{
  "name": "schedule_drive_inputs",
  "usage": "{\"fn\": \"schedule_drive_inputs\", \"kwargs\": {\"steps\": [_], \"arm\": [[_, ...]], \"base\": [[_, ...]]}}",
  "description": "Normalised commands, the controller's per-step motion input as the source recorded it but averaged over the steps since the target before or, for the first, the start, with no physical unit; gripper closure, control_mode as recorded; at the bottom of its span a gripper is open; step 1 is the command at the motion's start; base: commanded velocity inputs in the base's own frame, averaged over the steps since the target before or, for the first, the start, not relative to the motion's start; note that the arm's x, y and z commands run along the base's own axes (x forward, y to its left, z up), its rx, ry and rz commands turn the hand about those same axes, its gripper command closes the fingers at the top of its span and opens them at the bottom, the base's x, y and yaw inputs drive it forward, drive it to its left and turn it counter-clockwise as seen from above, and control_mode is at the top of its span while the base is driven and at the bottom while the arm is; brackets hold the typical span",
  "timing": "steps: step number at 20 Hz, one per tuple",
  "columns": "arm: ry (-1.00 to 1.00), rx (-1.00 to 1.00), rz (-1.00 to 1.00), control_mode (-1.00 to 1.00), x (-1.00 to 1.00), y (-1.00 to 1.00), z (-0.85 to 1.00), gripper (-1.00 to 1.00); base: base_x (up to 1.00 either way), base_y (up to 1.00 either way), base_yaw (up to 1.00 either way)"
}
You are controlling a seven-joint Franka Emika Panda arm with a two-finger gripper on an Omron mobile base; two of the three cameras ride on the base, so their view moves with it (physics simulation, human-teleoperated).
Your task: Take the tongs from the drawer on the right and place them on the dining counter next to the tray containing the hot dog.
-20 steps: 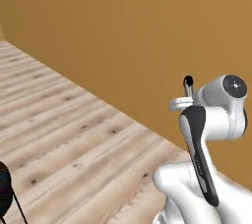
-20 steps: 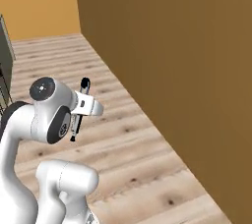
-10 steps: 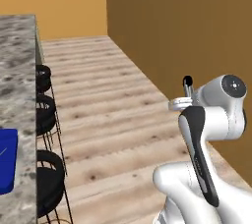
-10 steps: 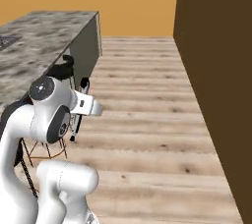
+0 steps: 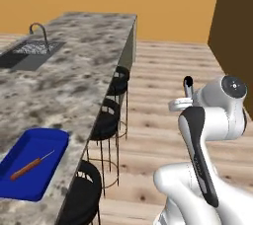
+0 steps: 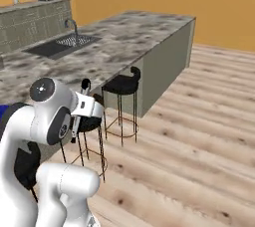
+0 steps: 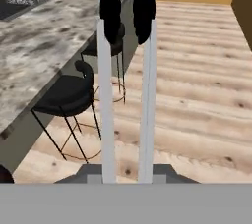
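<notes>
My gripper (image 5: 182,103) (image 6: 87,109) (image 7: 127,174) is shut on the tongs (image 7: 106,95), held up in front of the arm's shoulder. Their two silver arms run up the hand view to black tips, and one black tip (image 5: 188,84) (image 6: 85,85) points upward in the base views. The dining counter (image 5: 74,76) (image 6: 134,32) (image 7: 39,46) stretches away to my left. On its near end lies the blue tray (image 5: 52,137) with the hot dog (image 5: 29,167) inside. The gripper is well to the right of the tray, off the counter and over the floor. The drawer is out of view.
Black bar stools (image 5: 105,124) (image 6: 122,84) (image 7: 69,93) stand along the counter's side between me and the slab. A sink with a faucet (image 5: 30,51) (image 6: 64,44) is set into the counter's far part. A dark brown wall (image 5: 237,21) rises at right; wood floor (image 6: 199,121) lies open.
The base has turned, so the whole view swung from the brown wall to the dining counter, tray and stools. The gripper keeps the same hold on the tongs.
</notes>
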Motion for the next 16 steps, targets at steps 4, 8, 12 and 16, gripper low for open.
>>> {"fn": "schedule_drive_inputs", "kwargs": {"steps": [4, 8, 12, 16], "arm": [[0.00, 0.00, 0.00, 1.00, 0.00, 0.00, 0.00, 1.00], [0.00, 0.00, 0.00, 1.00, 0.00, 0.00, 0.00, 1.00], [0.00, 0.00, 0.00, 1.00, 0.00, 0.00, 0.00, 1.00], [0.00, 0.00, 0.00, 1.00, 0.00, 0.00, 0.00, 1.00]], "base": [[0.06, 0.00, 0.71], [-0.41, 0.00, 0.72], [-0.13, 0.00, 0.68], [0.34, -0.40, 0.50]]}}
